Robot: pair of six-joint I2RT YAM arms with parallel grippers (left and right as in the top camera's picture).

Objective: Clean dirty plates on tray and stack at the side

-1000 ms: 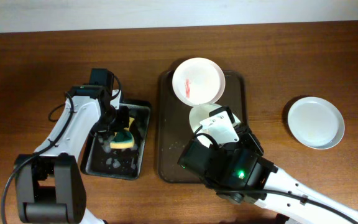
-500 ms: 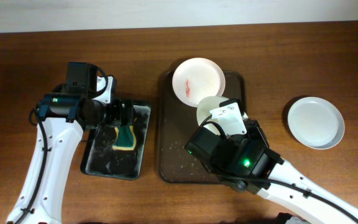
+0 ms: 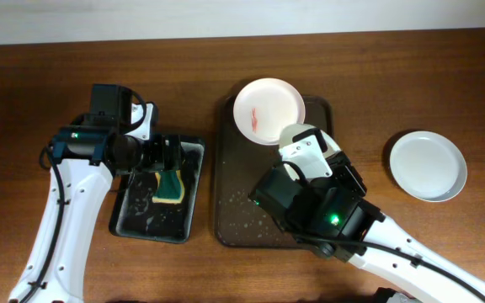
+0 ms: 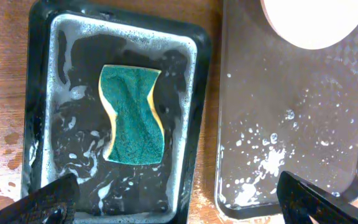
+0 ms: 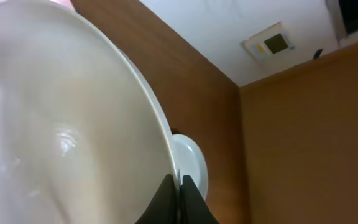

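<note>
The brown tray [image 3: 230, 202] lies mid-table, flecked with foam. A plate [image 3: 269, 110] with a red smear rests on its far end. My right gripper [image 5: 179, 190] is shut on the rim of a second plate [image 3: 301, 132], held tilted on edge above the tray; the right wrist view shows it [image 5: 61, 124] filling the left side. A third, clean plate [image 3: 428, 165] sits on the table to the right. My left gripper [image 3: 168, 156] hangs open over the small black tray [image 3: 125, 220], above the sponge [image 4: 132, 115], holding nothing.
The green and yellow sponge [image 3: 168, 187] lies in soapy water in the black tray [image 4: 42, 74], just left of the brown tray [image 4: 229, 124]. Water is splashed on the wood by the black tray's corner. Bare wooden table surrounds the clean plate [image 5: 191, 165].
My left gripper let go of the sponge, opened and lifted off the black tray. My right arm has carried its plate a little to the right.
</note>
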